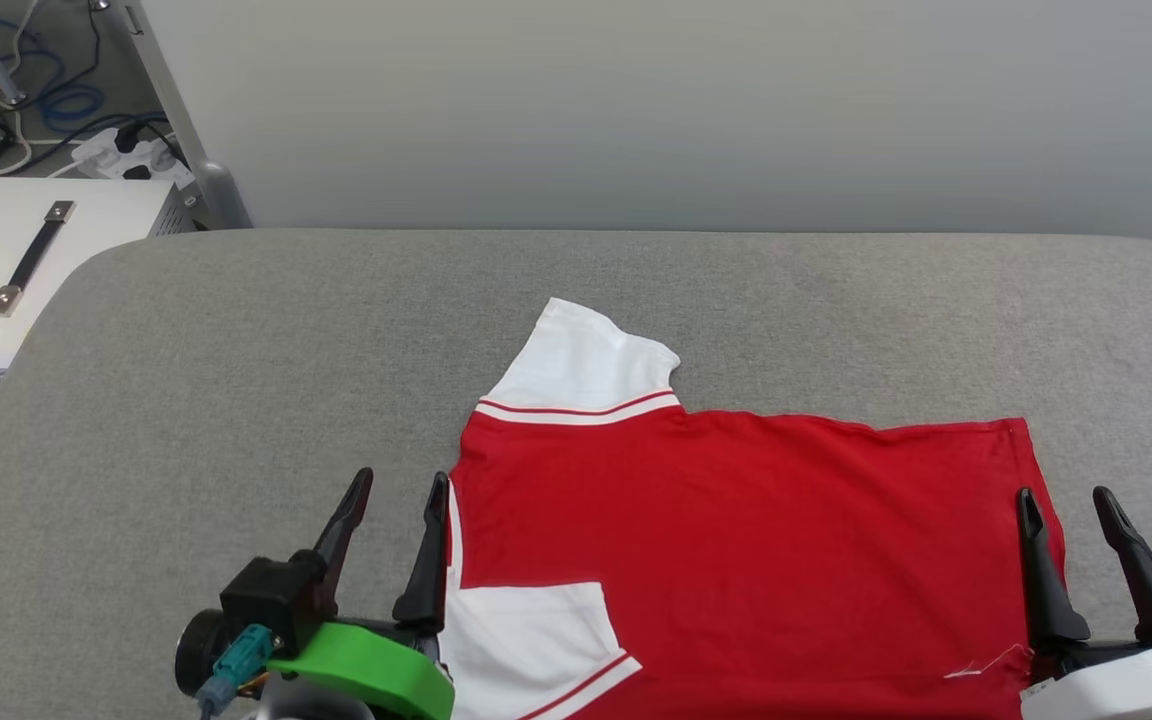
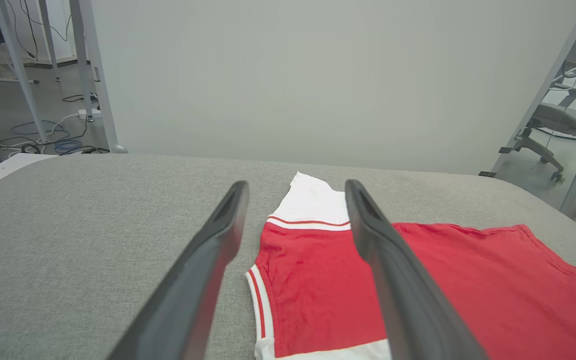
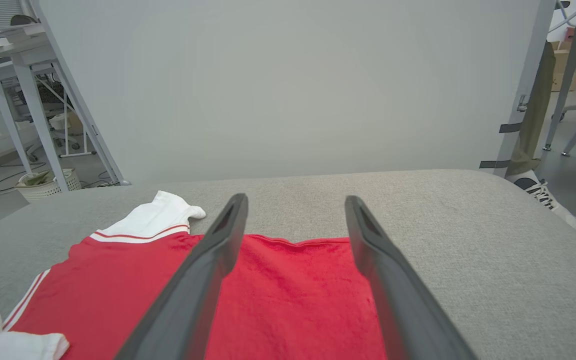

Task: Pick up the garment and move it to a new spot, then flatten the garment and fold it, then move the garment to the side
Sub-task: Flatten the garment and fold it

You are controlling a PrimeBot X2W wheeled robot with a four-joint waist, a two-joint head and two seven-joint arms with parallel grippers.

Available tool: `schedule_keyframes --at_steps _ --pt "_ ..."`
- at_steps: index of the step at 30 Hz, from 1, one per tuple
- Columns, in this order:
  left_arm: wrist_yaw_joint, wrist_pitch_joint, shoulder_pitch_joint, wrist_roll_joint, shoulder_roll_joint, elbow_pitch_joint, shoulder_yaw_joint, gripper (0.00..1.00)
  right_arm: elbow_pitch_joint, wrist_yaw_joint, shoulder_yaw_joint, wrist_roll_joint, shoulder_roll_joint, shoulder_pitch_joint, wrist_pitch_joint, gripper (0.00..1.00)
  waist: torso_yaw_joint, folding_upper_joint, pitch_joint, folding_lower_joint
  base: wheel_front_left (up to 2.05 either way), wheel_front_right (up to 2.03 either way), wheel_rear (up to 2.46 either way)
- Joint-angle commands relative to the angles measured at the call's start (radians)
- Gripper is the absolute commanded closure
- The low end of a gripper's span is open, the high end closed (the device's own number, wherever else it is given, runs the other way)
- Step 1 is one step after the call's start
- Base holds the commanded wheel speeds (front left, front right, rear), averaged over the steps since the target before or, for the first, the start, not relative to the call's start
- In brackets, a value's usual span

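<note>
The garment (image 1: 736,540) lies flat on the grey table (image 1: 236,400), a plain red side up, collar end at the left and hem at the right. One white sleeve (image 1: 581,365) sticks out toward the far side; the other white sleeve (image 1: 526,640) is folded in over the red body near me. No lettering shows. My left gripper (image 1: 401,490) is open at the collar edge, with nothing between its fingers. My right gripper (image 1: 1066,500) is open over the hem edge, empty. The garment (image 2: 318,280) and the garment (image 3: 278,295) lie under the fingers in both wrist views.
A white box with a black handle (image 1: 26,260) stands off the table's left end, with cables and a power strip (image 1: 126,150) on the floor behind. A pale wall panel (image 1: 686,110) rises behind the table. A person's foot (image 3: 543,192) is beyond the right end.
</note>
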Motion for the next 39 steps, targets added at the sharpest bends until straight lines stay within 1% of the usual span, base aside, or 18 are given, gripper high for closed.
schedule_keyframes --at_steps 1,4,7,10,13,19,25,28,31,33,37,39 --pt "-0.021 -0.006 0.027 0.031 -0.025 -0.002 0.024 0.0 0.009 -0.001 0.002 -0.015 0.012 0.009 -0.023 0.0 -0.001 0.0 -0.001 0.0 0.0 0.0 0.0" --pt "-0.068 -0.006 0.062 0.078 -0.07 0.019 0.07 0.0 0.02 -0.001 0.002 -0.026 0.031 0.01 -0.053 0.0 -0.002 0.0 -0.001 0.0 0.0 0.0 0.0" --pt "-0.115 -0.006 0.081 0.127 -0.112 0.028 0.12 0.0 0.032 -0.001 0.003 -0.035 0.034 0.007 -0.075 0.0 -0.003 0.0 0.002 0.0 0.0 0.0 0.0" --pt "-0.152 -0.006 0.096 0.164 -0.15 0.034 0.163 0.0 0.041 -0.001 -0.007 -0.034 0.043 0.004 -0.087 0.0 -0.003 0.0 0.006 0.0 0.0 0.0 0.0" --pt "-0.188 -0.006 0.106 0.197 -0.179 0.037 0.206 0.0 0.044 -0.001 0.001 -0.031 0.037 0.005 -0.093 0.0 -0.003 0.0 0.01 0.0 0.0 0.0 0.0" --pt "-0.229 -0.006 0.098 0.242 -0.214 0.049 0.254 0.0 0.052 -0.001 0.012 -0.024 0.028 -0.004 -0.099 0.0 -0.009 0.0 0.023 0.0 0.0 0.0 0.0" --pt "-0.251 -0.006 0.043 0.266 -0.223 0.065 0.271 0.0 0.043 -0.001 0.023 -0.025 0.037 -0.023 -0.1 0.0 -0.034 0.0 0.068 0.0 0.0 0.0 0.0" --pt "-0.26 0.002 -0.011 0.249 -0.206 0.121 0.25 0.0 0.033 -0.001 0.026 -0.025 0.038 -0.037 -0.101 0.0 -0.055 0.0 0.101 0.0 0.0 0.0 0.0" --pt "-0.264 0.054 -0.105 0.242 -0.163 0.156 0.214 0.0 0.016 -0.001 0.031 -0.026 0.037 -0.055 -0.101 0.0 -0.078 0.0 0.147 0.0 0.0 0.0 0.0" --pt "-0.265 0.122 -0.182 0.226 -0.129 0.174 0.193 0.0 0.004 -0.001 0.041 -0.029 0.037 -0.072 -0.101 0.0 -0.098 0.0 0.182 0.0 0.0 0.0 0.0" --pt "-0.266 0.289 -0.357 0.181 -0.051 0.21 0.137 0.0 -0.018 -0.001 0.054 -0.032 0.039 -0.106 -0.1 0.0 -0.133 0.0 0.246 0.0 0.0 0.0 0.0" --pt "-0.267 0.381 -0.449 0.15 -0.006 0.226 0.085 0.0 -0.027 -0.001 0.058 -0.028 0.043 -0.123 -0.099 0.0 -0.152 0.0 0.279 0.0 0.0 0.0 0.0"
